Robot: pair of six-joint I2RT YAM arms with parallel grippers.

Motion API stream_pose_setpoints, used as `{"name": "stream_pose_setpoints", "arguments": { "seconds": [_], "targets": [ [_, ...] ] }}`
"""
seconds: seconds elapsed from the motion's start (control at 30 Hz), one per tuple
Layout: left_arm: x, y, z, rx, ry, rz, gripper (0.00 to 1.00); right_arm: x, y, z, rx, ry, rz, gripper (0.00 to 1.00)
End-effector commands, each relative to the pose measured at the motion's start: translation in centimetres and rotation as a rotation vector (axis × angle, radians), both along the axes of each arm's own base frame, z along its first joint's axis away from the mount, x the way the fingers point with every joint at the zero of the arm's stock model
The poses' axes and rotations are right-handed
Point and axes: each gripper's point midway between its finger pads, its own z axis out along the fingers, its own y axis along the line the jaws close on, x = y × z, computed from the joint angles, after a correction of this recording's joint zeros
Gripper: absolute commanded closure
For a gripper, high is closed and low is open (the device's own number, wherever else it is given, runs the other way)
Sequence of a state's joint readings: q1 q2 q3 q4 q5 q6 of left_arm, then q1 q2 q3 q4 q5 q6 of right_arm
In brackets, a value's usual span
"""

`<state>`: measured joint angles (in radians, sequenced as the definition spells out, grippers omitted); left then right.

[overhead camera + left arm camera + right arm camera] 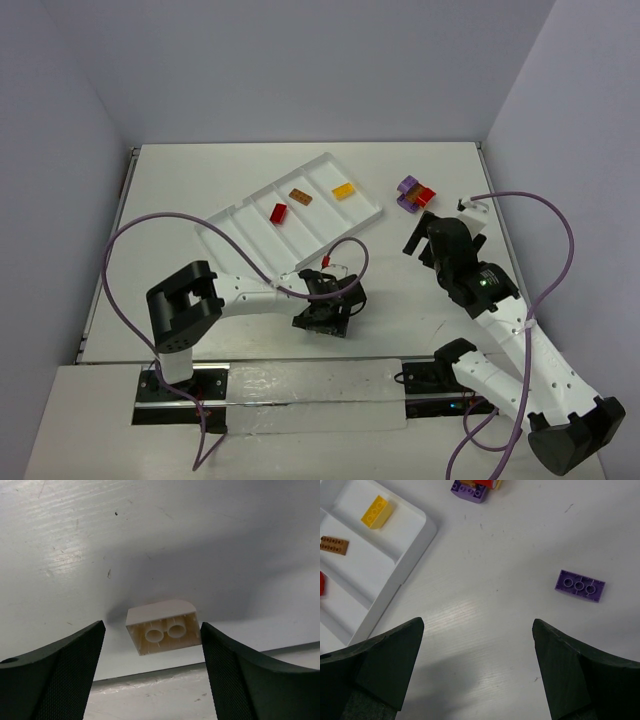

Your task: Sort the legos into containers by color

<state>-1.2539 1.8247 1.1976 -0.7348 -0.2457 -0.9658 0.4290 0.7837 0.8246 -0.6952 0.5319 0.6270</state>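
Left gripper stands over the table with its jaws released and nothing clamped; a pale brick lies directly between its fingers, tipped on its side with the hollow underside facing the wrist camera; the brick's long axis runs across the gap from one finger toward the other, slightly skewed; a clear gap shows on one side, while the other finger stands just beside the brick's end, contact not established. Judgement: the jaws would close along the brick's length, so the skew is the point to watch. In the overhead view this brick is hidden beneath the gripper; the tray lies beyond it, holding a red brick, a brown brick and a yellow brick in separate compartments. Right gripper is likewise released and empty; a purple brick lies on the table ahead of it, off to one side.
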Motion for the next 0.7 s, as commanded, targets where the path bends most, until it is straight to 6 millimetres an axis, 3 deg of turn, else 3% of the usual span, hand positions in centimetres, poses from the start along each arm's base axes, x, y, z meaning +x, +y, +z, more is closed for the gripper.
{"name": "stream_pose_setpoints", "arguments": {
  "seconds": [0.0,0.27,0.37,0.5,0.67],
  "targets": [
    [0.2,-1.3,0.7,-0.027,-0.006,0.020,0.19,0.2,-0.2,1.7,0.011,-0.050,-0.007,0.03],
    [0.6,-1.7,1.1,-0.009,-0.020,0.009,0.38,0.4,0.3,0.9,0.024,-0.030,0.006,0.03],
    [0.8,-1.6,1.6,-0.013,-0.035,0.009,0.52,0.4,0.6,0.9,0.035,-0.032,0.016,0.03],
    [1.3,-1.5,3.1,-0.026,-0.064,0.010,0.69,0.4,0.6,1.3,0.038,-0.044,0.016,0.03],
    [2.6,-2.8,6.1,-0.089,-0.092,0.016,0.77,0.4,0.6,1.1,0.044,-0.042,0.013,0.03]
  ]
}}
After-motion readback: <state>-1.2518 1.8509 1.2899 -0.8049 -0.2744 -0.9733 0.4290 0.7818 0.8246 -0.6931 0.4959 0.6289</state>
